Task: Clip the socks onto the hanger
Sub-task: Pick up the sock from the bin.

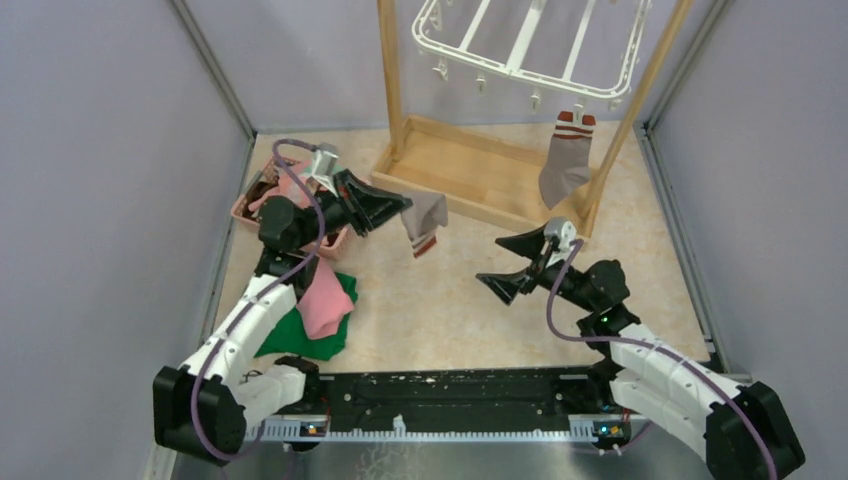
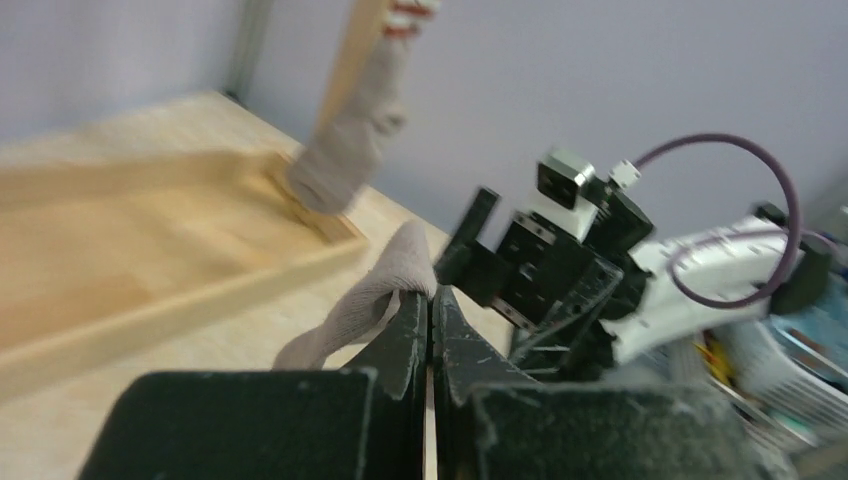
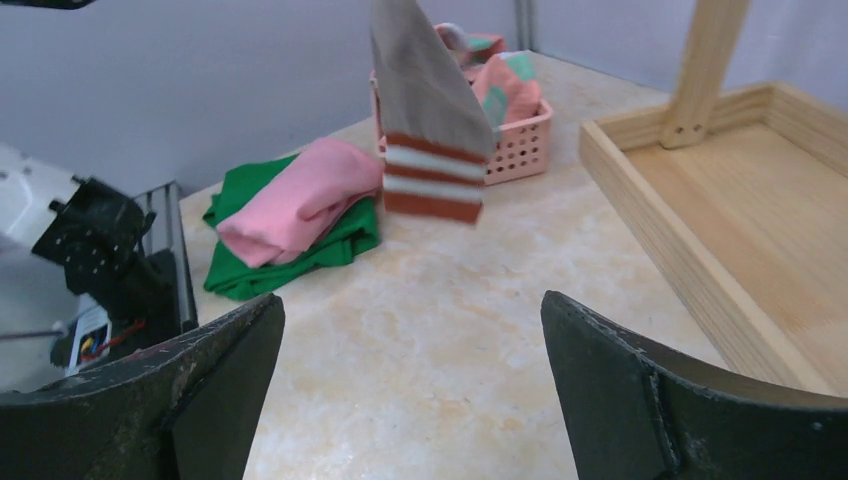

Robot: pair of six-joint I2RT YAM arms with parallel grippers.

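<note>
My left gripper (image 1: 403, 207) is shut on the toe end of a grey-brown sock (image 1: 427, 222), which dangles above the table with its red-white striped cuff down. In the left wrist view that sock (image 2: 375, 295) bulges out beside the closed tips of that gripper (image 2: 431, 296). A matching sock (image 1: 566, 160) hangs clipped to the white hanger (image 1: 530, 45) at the top. More socks (image 3: 505, 80) fill the pink basket (image 1: 262, 205). My right gripper (image 1: 512, 264) stands open and empty to the right of the held sock (image 3: 425, 125), facing it.
The hanger hangs in a wooden frame stand (image 1: 470, 170) with a tray-like base at the back. A pink cloth (image 1: 324, 300) lies on a green cloth (image 1: 305, 335) in front of the basket. Grey walls close in both sides.
</note>
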